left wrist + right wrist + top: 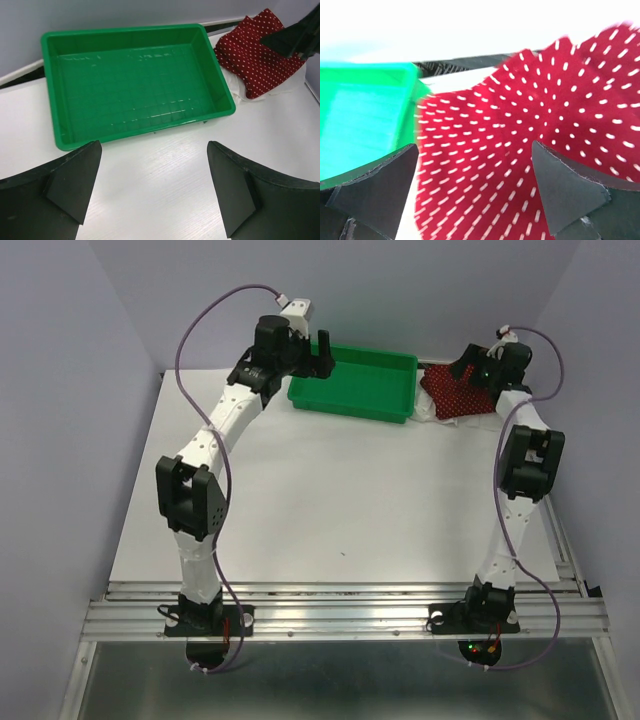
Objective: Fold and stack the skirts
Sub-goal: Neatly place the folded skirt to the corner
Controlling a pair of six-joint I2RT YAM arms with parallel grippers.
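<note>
Both left gripper (152,150) and right gripper (474,150) hold jaws open, the right above the dark red white-dotted cloth skirt (458,392) lying lengthwise nine-to-three.

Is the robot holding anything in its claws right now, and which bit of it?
Nothing is held. The left gripper is open by the green tray, and the right gripper is open over the red dotted skirt.

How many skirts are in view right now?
2. The red skirt lies just right of the tray. The white skirt is under it, mostly hidden, with only an edge showing.
</note>
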